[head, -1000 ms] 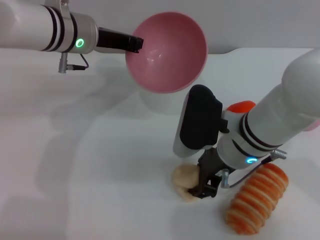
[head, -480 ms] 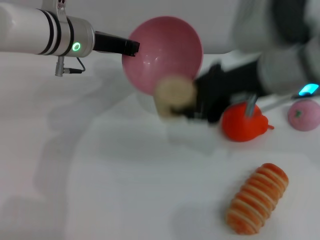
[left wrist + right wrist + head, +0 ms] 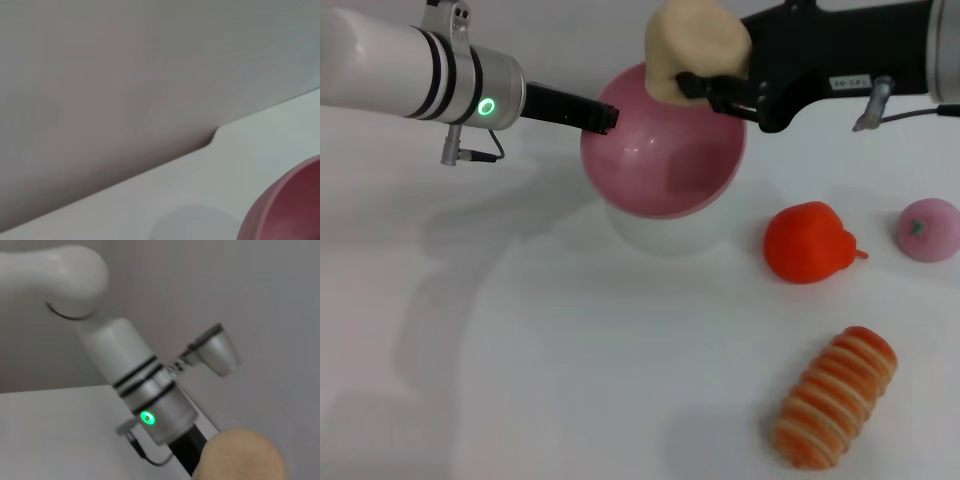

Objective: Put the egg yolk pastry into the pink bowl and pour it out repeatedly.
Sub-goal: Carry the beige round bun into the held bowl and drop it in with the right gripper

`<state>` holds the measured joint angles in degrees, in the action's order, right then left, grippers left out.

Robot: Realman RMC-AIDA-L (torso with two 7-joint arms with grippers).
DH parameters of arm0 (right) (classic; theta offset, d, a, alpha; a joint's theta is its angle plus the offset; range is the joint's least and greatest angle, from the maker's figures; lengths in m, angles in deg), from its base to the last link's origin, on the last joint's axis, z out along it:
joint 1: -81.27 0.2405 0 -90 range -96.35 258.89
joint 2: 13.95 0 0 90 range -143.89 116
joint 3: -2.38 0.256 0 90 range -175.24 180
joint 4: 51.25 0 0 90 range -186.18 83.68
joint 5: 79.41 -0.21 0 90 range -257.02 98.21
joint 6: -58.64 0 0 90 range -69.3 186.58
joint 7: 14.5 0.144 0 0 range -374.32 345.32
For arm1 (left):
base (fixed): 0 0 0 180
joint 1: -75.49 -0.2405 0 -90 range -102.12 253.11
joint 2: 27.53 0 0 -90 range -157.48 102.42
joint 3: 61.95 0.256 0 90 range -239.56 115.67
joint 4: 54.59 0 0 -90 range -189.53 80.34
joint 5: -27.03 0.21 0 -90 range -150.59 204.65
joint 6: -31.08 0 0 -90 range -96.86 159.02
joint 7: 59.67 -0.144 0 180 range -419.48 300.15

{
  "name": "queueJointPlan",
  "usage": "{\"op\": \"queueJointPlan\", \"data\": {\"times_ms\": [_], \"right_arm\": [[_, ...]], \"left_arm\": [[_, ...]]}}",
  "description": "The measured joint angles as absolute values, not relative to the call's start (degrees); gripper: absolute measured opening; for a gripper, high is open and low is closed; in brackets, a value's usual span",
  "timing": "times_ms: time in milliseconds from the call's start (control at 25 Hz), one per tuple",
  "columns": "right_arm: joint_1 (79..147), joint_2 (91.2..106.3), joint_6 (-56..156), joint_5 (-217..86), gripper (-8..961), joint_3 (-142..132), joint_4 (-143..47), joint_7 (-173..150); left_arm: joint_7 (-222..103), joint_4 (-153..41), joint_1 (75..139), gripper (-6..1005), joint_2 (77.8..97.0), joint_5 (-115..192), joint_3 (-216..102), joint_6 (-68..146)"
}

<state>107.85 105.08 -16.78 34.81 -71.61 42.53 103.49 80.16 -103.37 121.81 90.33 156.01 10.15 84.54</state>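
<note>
The pink bowl (image 3: pixel 665 160) hangs tilted above the table, its opening facing me. My left gripper (image 3: pixel 603 117) is shut on its left rim. A slice of the bowl's rim shows in the left wrist view (image 3: pixel 287 207). My right gripper (image 3: pixel 705 85) is shut on the egg yolk pastry (image 3: pixel 695 50), a pale cream lump, and holds it in the air at the bowl's upper rim. The pastry also shows in the right wrist view (image 3: pixel 240 455), with the left arm (image 3: pixel 145 390) behind it.
On the white table lie an orange-red fruit (image 3: pixel 810 243), a small pink round fruit (image 3: pixel 930 230) at the right edge, and an orange-and-cream striped bread roll (image 3: pixel 835 398) at the front right. A grey wall (image 3: pixel 125 65) stands behind the table's far edge.
My right gripper lifted the pastry off the table at the front, swung it up and back, and now holds it at the bowl's top rim. The bowl shifted slightly.
</note>
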Motion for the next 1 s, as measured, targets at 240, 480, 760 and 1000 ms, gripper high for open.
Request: {"op": "queueJointPlan", "data": {"times_ms": [240, 480, 760, 1000], "right_arm": [[108.14, 104.99, -9.93, 34.71, 268, -72.87, 35.86, 101.35], [107.99, 104.97, -7.80, 34.66, 369, -73.41, 34.63, 101.24], [107.79, 104.97, -7.14, 34.45, 508, -72.94, 34.63, 101.35], [106.56, 104.99, -6.51, 31.72, 579, -72.56, 35.66, 100.66]], "left_arm": [[80.64, -103.58, 121.90, 35, 90.33, 155.98, 10.15, 85.51], [80.75, -103.63, 122.41, 35, 90.23, 155.97, 10.12, 85.82], [80.78, -103.58, 122.52, 35, 90.15, 156.23, 9.98, 86.07], [80.78, -103.40, 122.51, 35, 90.09, 156.40, 10.08, 86.40]]}}
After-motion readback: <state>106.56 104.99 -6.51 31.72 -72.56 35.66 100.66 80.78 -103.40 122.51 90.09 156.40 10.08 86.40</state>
